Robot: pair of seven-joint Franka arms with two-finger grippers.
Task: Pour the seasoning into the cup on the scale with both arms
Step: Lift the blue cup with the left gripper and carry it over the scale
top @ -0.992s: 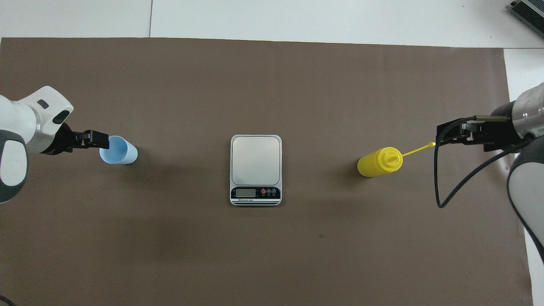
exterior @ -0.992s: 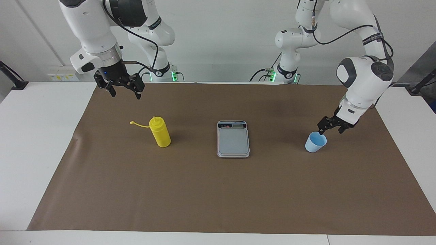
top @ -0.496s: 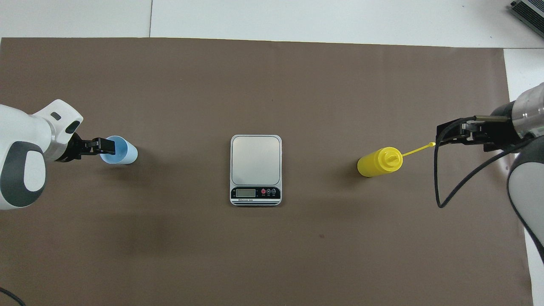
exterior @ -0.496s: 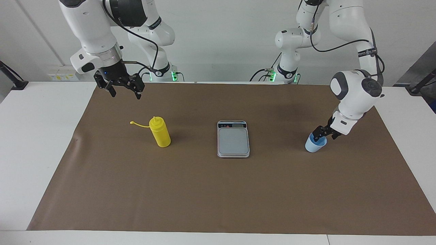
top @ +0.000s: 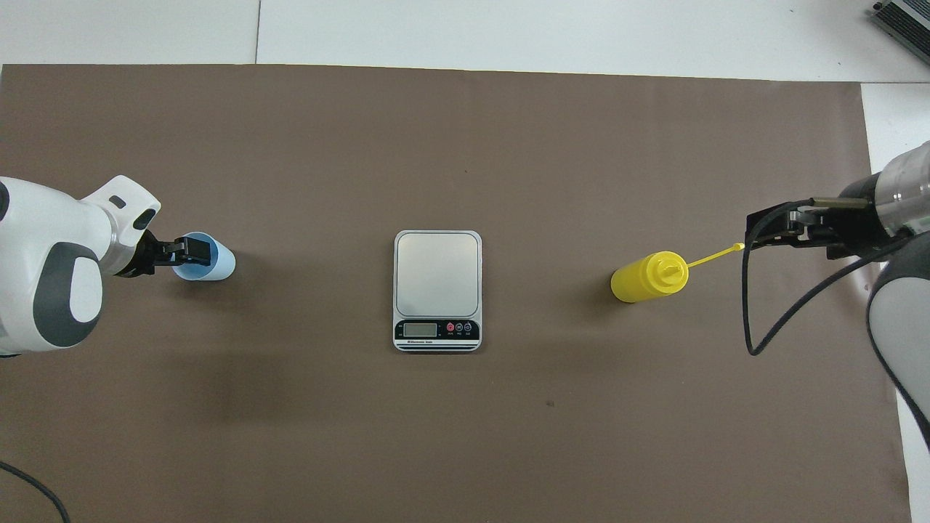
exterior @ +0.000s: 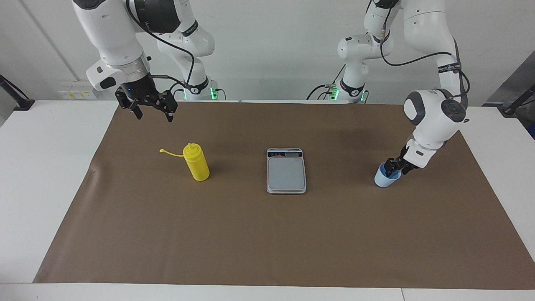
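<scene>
Noted left hand (exterior: 393, 166) sunk lower since a second ago, now down at the rim of the cup (exterior: 385, 179), wrist folded in closer above it. Logged no change in right hand (exterior: 152, 110), bottle, scale or cup.

Found cup upright on the brown mat (exterior: 267, 234) toward the left arm's end of the tabletop, well apart from the scale (exterior: 286, 171). Cannot tell whether left hand has clamped the cup or merely brackets its rim. Judged the rim approach as chosen for a small tapered cup: easy to lift and set down upright on the platform.

Found scale flat at mid-mat, display edge toward the robots, platform bare. Reckoned this as the drop spot for the cup.

Spotted seasoning bottle (exterior: 197, 165) standing upright toward the right arm's end, about level with the scale, cap strap (exterior: 169, 152) sticking out sideways, nozzle uncovered. Saw right hand open, waiting in the air over the mat by the strap's tip. Presumably held back until cup sits on scale.
</scene>
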